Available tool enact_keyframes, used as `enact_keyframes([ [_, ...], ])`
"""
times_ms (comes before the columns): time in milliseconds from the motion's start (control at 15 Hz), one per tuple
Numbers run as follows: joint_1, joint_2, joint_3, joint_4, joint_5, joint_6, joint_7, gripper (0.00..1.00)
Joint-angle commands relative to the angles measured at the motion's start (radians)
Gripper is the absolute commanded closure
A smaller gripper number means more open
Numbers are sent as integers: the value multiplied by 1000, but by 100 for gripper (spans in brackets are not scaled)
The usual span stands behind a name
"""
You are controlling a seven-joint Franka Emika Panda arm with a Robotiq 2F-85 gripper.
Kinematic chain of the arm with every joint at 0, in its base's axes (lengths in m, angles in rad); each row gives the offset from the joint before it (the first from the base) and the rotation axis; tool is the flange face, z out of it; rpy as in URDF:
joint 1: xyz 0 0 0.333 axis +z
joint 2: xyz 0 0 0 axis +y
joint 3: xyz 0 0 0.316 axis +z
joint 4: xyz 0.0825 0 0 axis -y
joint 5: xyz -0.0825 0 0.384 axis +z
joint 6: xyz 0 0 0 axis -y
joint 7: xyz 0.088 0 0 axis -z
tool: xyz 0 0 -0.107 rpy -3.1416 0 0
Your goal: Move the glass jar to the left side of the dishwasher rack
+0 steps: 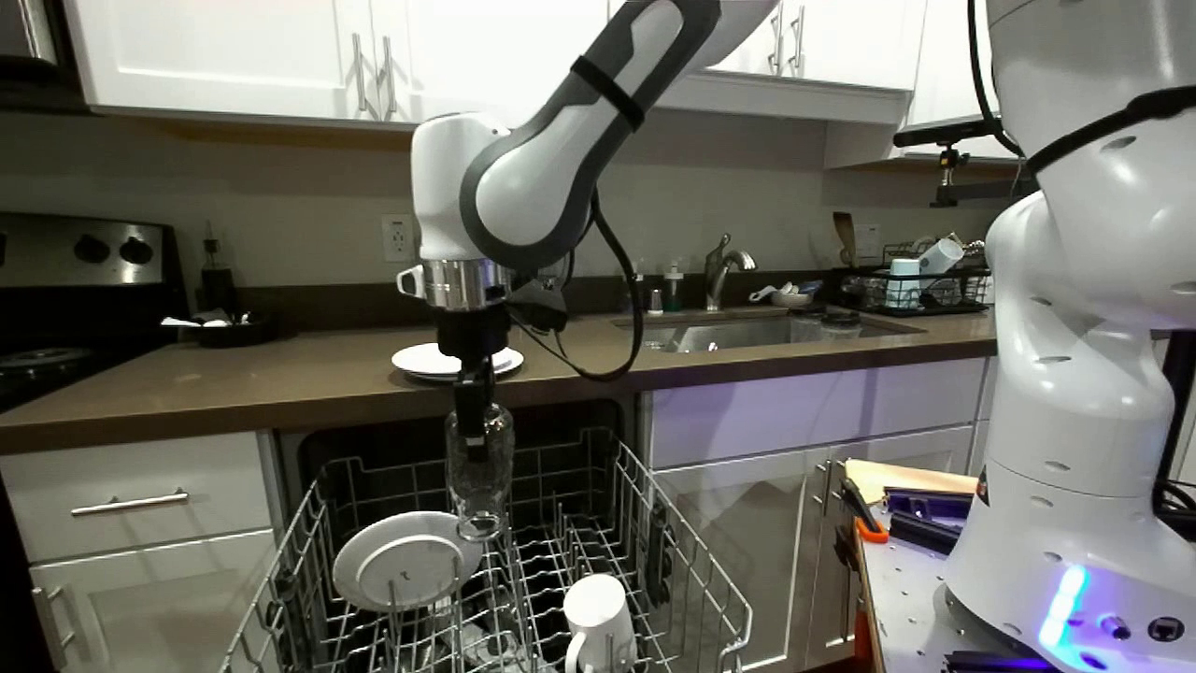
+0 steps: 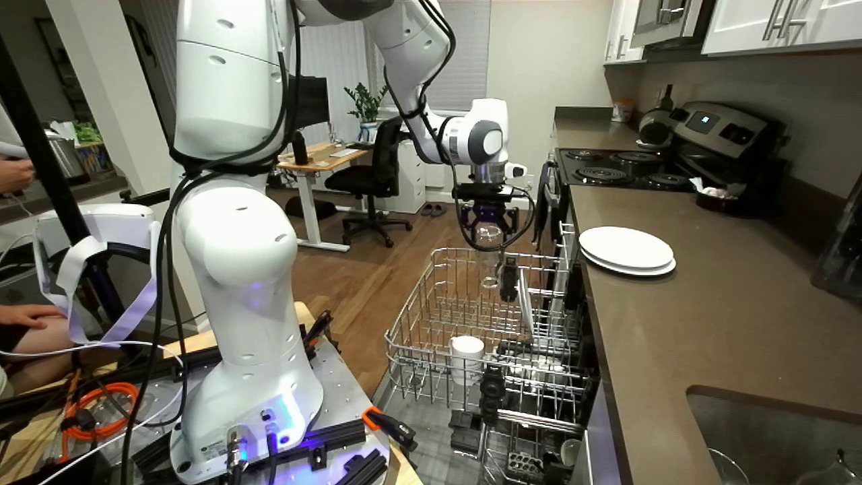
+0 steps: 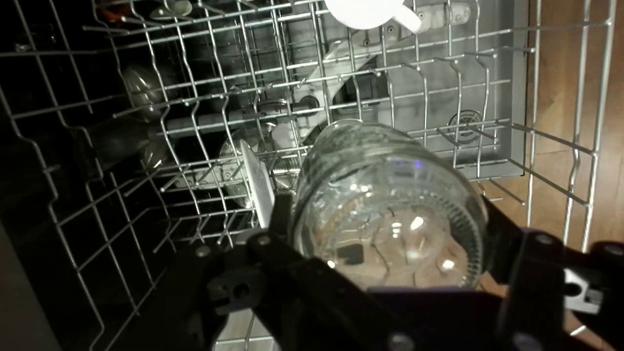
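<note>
The clear glass jar [image 1: 486, 477] is upright over the dishwasher rack [image 1: 690, 535], its narrower end down. It also shows in an exterior view [image 2: 487, 263] and in the wrist view [image 3: 390, 170]. My gripper [image 3: 390, 222] points down with its black fingers shut on both sides of the jar's upper part. In an exterior view the gripper [image 1: 475, 435] partly covers the jar. A white plate [image 1: 402, 561] stands on edge in the rack beside the jar. A white cup [image 1: 598, 608] sits in the rack. I cannot tell whether the jar touches the wires.
White plates [image 2: 626, 249] lie stacked on the brown counter [image 2: 727, 310], whose edge runs along the rack. Black clips [image 2: 508, 279] hang on the rack's wires. Clear glassware [image 3: 243, 161] shows below the grid. My base stands on a metal table [image 1: 916, 598] beside the rack.
</note>
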Motion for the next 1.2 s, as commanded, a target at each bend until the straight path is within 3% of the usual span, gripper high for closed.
enact_keyframes([
  [0,-4,60,23,76,22,18,-48,39],
  [600,-2,267,69,294,33,-13,-104,39],
  [1133,-9,389,106,387,59,-3,-109,39],
])
